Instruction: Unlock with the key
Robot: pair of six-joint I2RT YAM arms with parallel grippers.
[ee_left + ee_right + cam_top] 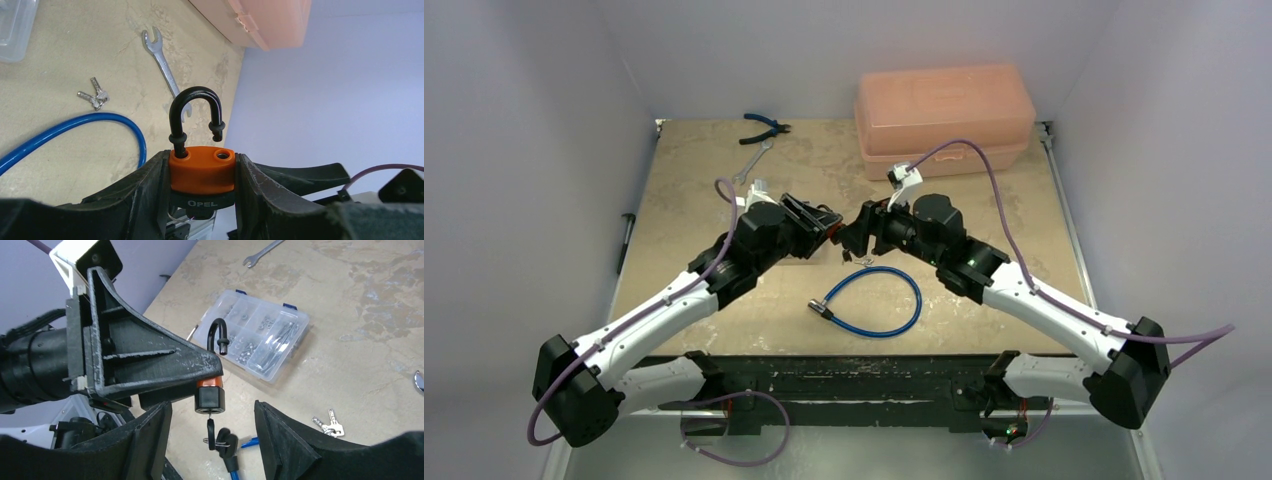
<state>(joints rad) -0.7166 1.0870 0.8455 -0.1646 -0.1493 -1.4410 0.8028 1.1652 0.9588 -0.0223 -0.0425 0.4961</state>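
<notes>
The left gripper (202, 159) is clamped on the padlock (201, 176), 1 finger on each side of the orange body. The shackle (196, 107) points up, with 1 leg out of its hole. The key (210, 428) hangs from the padlock's black base. In the right wrist view its long axis runs straight up and down, blade up into the base and black head down. A 2nd like key (226, 439) dangles just beside it. The right gripper (212, 409) faces the left one, jaws apart and holding nothing. The key sits between its 2 fingers, touching neither. A blue cable (874, 300) lies on the table (984, 230) near both grippers.
</notes>
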